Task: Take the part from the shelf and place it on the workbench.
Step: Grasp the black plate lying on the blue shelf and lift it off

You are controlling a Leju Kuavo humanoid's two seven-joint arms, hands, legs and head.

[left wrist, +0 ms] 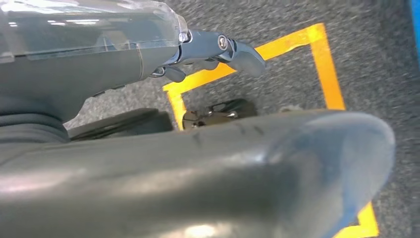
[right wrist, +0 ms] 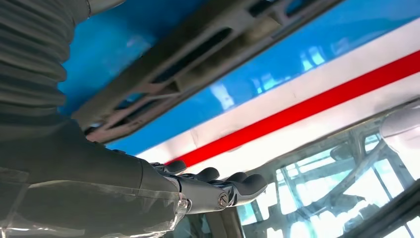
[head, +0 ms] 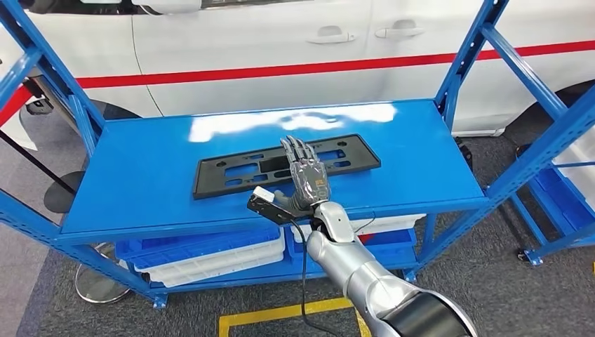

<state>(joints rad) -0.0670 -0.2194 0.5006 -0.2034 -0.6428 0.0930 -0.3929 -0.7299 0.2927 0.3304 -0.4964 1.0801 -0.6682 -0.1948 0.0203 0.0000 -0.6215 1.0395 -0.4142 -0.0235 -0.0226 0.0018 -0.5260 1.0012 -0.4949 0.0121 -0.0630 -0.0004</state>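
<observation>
A long black plastic part (head: 231, 172) with several cut-outs lies flat on the top board of the blue shelf (head: 140, 182). My right hand (head: 306, 175) reaches over the part's middle, fingers stretched out and apart, holding nothing. In the right wrist view the part (right wrist: 198, 49) runs past with a gap between it and my right hand (right wrist: 208, 188). My left hand (left wrist: 213, 49) hangs over the grey floor with nothing in it, its fingers loosely extended.
A white car with a red stripe (head: 281, 42) stands right behind the shelf. Blue uprights (head: 484, 42) frame the shelf's ends. White and blue bins (head: 203, 253) sit on the lower level. Yellow floor tape (head: 281, 312) marks the carpet in front.
</observation>
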